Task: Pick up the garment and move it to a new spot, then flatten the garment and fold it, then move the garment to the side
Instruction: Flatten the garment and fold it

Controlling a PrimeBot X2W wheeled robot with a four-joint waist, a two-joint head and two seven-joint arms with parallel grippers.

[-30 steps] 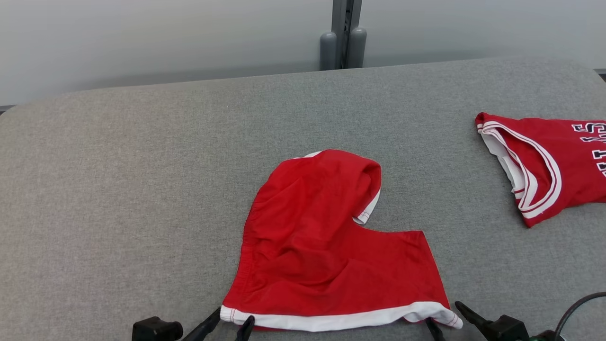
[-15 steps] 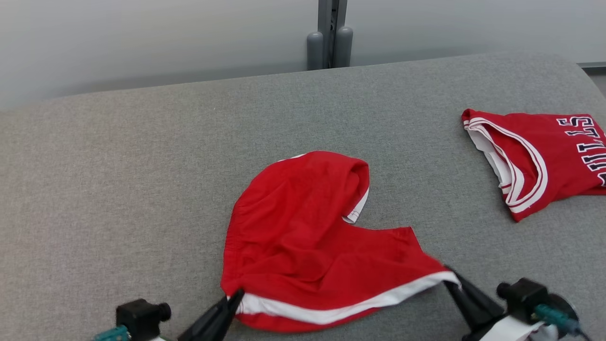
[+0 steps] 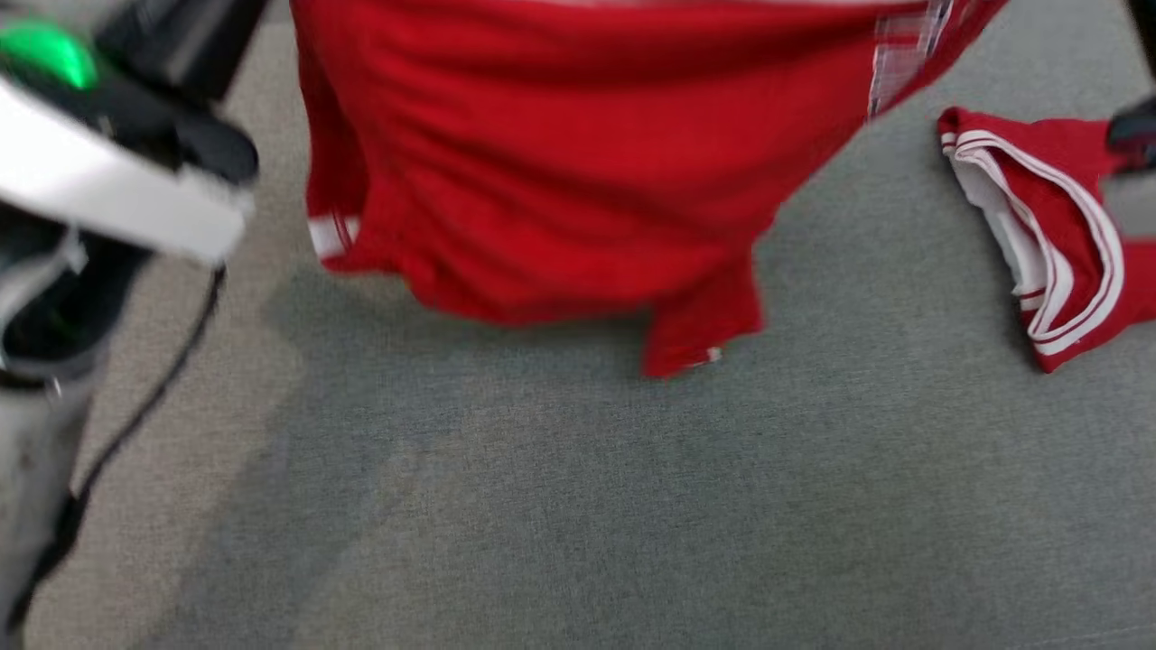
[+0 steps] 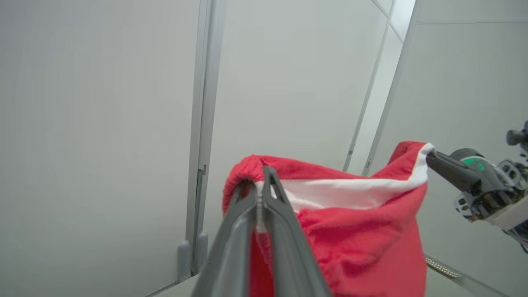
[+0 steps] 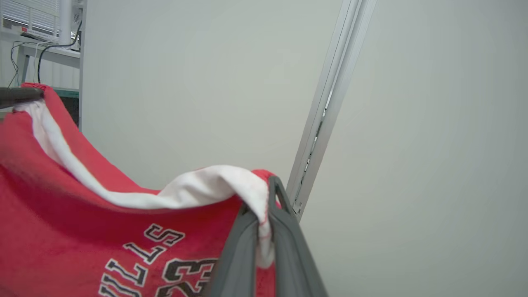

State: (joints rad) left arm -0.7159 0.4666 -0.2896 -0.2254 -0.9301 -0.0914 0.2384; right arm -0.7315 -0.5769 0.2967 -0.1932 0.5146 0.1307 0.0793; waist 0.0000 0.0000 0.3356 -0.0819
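Note:
The red shorts [image 3: 560, 162] with a white hem hang in the air above the grey padded surface [image 3: 578, 506], stretched between both grippers and blurred. In the left wrist view my left gripper [image 4: 259, 181] is shut on one corner of the white hem of the shorts [image 4: 363, 231]. The right gripper [image 4: 431, 156] grips the other corner across from it. In the right wrist view my right gripper [image 5: 264, 194] is shut on the white hem, and black-and-white lettering shows on the red cloth [image 5: 103, 214]. My left forearm [image 3: 108, 190] crosses the head view's upper left.
A second red garment, a jersey [image 3: 1066, 235] with white-striped trim, lies on the surface at the right. A dark cable [image 3: 144, 397] hangs from the left arm. Pale wall panels with a metal post [image 4: 202, 123] stand behind.
Both grippers have risen from the surface's near edge, lifting the shorts by the hem off the surface. The head camera has also shifted.

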